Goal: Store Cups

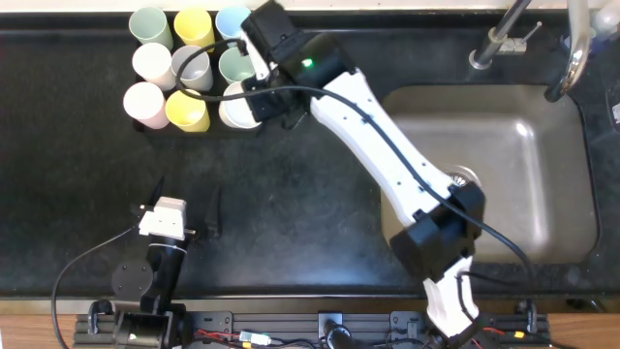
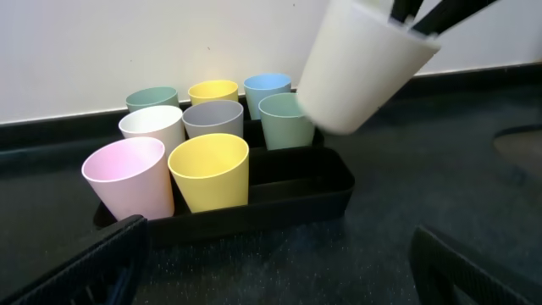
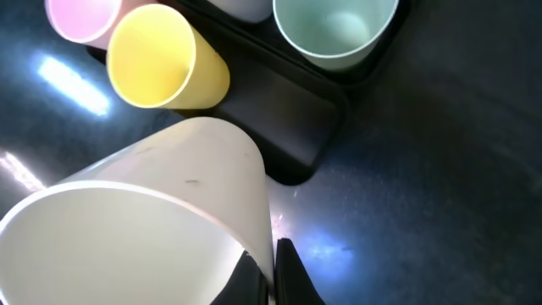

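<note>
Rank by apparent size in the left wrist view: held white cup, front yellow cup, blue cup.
held white cup: largest, though nearness to the camera may exaggerate it
front yellow cup: middle
blue cup: smallest, but farthest back

White cup hangs tilted above tray. Eight cups stand upright in tray; one corner slot vacant.

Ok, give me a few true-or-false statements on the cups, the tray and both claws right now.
1. The right claw grips a white cup by its rim. True.
2. That cup stands in the tray. False: it hangs tilted above the tray.
3. One tray slot is empty, beside the front yellow cup. True.
4. The left claw holds the pink cup. False: it is open and empty; the pink cup stands in the tray.
</note>
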### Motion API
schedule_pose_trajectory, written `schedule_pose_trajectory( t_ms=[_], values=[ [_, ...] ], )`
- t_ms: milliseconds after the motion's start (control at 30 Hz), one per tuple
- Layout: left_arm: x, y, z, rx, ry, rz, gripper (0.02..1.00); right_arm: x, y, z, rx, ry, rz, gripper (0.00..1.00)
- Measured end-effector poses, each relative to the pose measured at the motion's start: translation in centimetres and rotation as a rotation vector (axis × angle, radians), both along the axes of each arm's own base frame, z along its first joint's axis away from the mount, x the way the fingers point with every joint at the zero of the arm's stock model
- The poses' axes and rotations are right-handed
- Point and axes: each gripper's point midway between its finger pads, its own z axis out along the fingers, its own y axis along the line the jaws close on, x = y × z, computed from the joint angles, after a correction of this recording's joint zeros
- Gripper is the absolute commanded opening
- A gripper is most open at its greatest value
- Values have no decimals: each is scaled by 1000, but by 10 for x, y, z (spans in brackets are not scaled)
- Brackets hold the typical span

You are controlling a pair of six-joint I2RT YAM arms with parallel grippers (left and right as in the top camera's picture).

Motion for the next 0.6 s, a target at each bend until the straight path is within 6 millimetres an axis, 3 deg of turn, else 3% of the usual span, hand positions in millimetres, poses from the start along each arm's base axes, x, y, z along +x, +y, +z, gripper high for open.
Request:
schedule_pose_trajectory(
  t_ms=[367,600],
  values=[
    [0,0,0,0,0,0,1000,17,7,-30,-42,-4,-111,42],
    [0,0,0,0,0,0,1000,17,15,-35,-67,-32,-136,45]
  ],
)
